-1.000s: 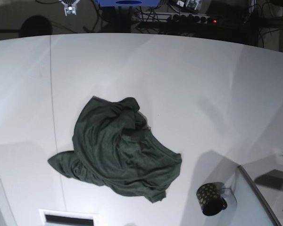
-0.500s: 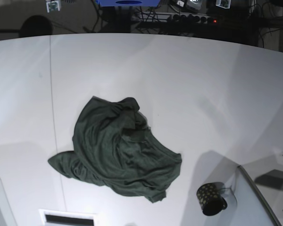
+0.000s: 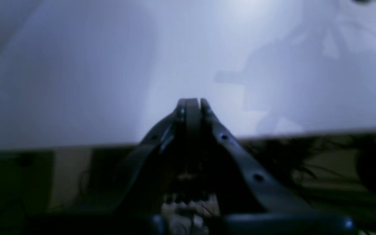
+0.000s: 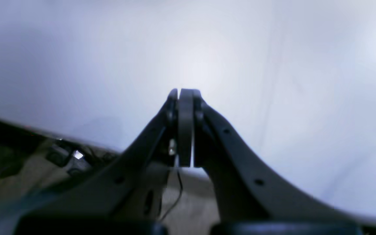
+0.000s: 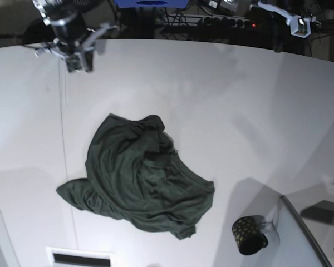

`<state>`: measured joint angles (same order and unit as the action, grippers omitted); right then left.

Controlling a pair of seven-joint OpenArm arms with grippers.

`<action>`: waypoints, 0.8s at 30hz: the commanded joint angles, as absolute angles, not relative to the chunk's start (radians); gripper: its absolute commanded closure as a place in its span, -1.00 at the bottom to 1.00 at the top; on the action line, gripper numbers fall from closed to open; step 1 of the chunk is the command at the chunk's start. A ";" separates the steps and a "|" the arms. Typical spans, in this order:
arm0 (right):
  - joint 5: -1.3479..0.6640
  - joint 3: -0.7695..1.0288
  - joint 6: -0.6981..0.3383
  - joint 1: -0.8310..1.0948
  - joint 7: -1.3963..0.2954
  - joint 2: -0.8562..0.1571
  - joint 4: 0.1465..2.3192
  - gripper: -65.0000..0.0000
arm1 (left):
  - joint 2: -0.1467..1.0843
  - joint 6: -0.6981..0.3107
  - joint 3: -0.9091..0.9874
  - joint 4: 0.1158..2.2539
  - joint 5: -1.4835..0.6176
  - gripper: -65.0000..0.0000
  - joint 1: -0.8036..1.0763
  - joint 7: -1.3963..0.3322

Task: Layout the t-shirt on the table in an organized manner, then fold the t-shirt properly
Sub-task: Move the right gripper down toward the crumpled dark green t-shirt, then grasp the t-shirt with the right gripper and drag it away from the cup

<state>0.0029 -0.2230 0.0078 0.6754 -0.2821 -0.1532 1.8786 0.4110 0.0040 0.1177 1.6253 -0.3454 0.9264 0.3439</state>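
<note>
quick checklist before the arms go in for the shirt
1. t-shirt in reach area, on table: ok, but crumpled, not laid out.
2. left gripper empty and shut: ok; must open first.
3. right gripper empty and shut: ok; must open first.
4. Both grippers near the far edge, apart from the cloth: ok.
5. mug apart from the shirt's hem: ok, though close.
6. Sleeves and collar located: cannot tell.
</note>
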 commanded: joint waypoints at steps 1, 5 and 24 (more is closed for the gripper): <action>0.005 -0.251 0.007 0.619 -0.308 -0.170 1.896 0.99 | 0.424 0.010 0.136 1.643 -0.349 1.00 0.921 0.375; 0.005 -0.372 0.007 0.383 -0.516 -0.171 1.896 0.98 | 0.421 0.010 0.208 1.652 -0.355 1.00 0.874 0.300; 0.002 -0.601 0.010 -0.219 -0.576 -0.002 1.392 -0.33 | 0.277 0.004 0.487 1.801 -0.355 0.52 0.671 -0.114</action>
